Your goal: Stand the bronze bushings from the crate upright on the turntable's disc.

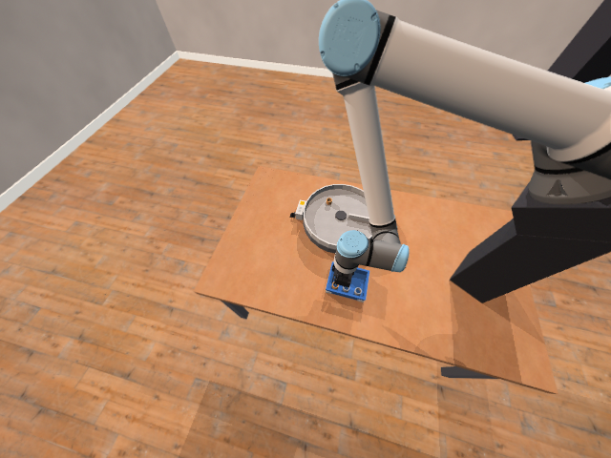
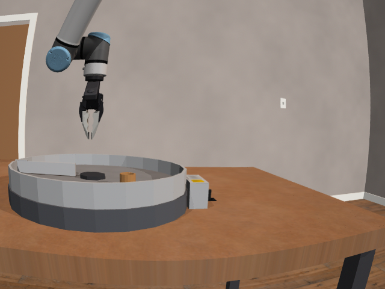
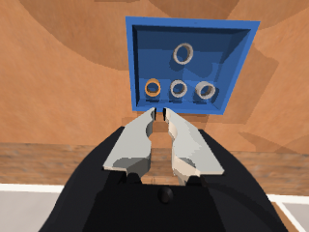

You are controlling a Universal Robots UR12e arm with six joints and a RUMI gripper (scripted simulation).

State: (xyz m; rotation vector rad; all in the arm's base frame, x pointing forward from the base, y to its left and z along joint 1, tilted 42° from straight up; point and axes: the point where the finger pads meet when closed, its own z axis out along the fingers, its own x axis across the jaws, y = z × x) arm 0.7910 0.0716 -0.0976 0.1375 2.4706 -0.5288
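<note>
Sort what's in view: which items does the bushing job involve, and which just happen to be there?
Part of the job:
- bronze bushing in the crate
- bronze bushing on the disc
- blue crate
- turntable
- gripper

Not part of it:
- wall plate
- door

Steel bushings stay put, but matter as ones to avoid.
</note>
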